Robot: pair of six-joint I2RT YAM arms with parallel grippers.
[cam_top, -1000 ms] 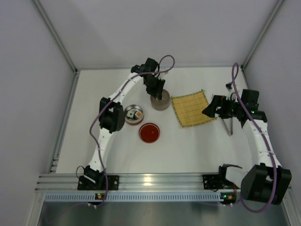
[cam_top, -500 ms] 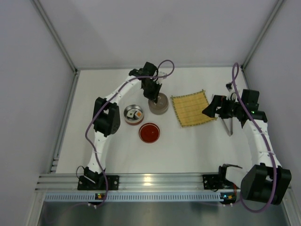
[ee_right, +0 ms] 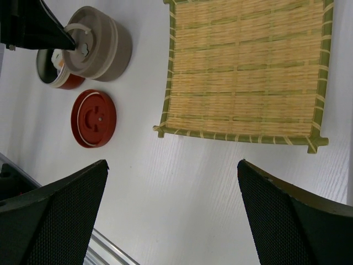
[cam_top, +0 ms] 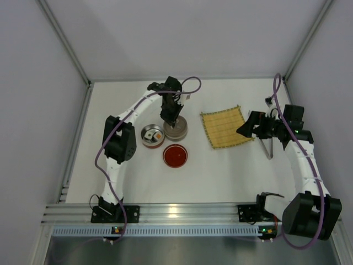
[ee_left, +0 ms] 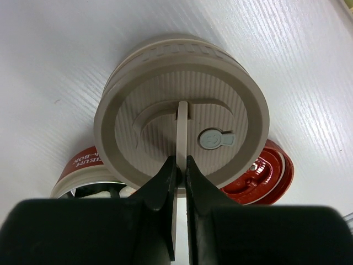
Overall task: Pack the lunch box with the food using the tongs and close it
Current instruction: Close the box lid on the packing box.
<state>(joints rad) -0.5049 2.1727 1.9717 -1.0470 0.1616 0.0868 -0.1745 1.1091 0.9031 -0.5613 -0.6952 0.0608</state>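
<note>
Left gripper [ee_left: 180, 165] clamped the beige lid's [ee_left: 231, 110] thin handle [ee_left: 182, 124]; that slim tab could slip, dropping the lid beside the steel bowl [cam_top: 150, 136]. Right gripper [ee_right: 172, 187] gaped wide, idle.

Top external camera high behind the arm bases [cam_top: 107, 211], looking down on the whole table [cam_top: 220, 176], left wrist camera close above the beige container [ee_left: 237, 110], right wrist camera farther off, bamboo mat [ee_right: 248, 66] upper right, beige container and red lid [ee_right: 94, 118] upper left, both in every view.

Green-edged bamboo mat [cam_top: 223, 127] flat on the white table [cam_top: 220, 171].
</note>
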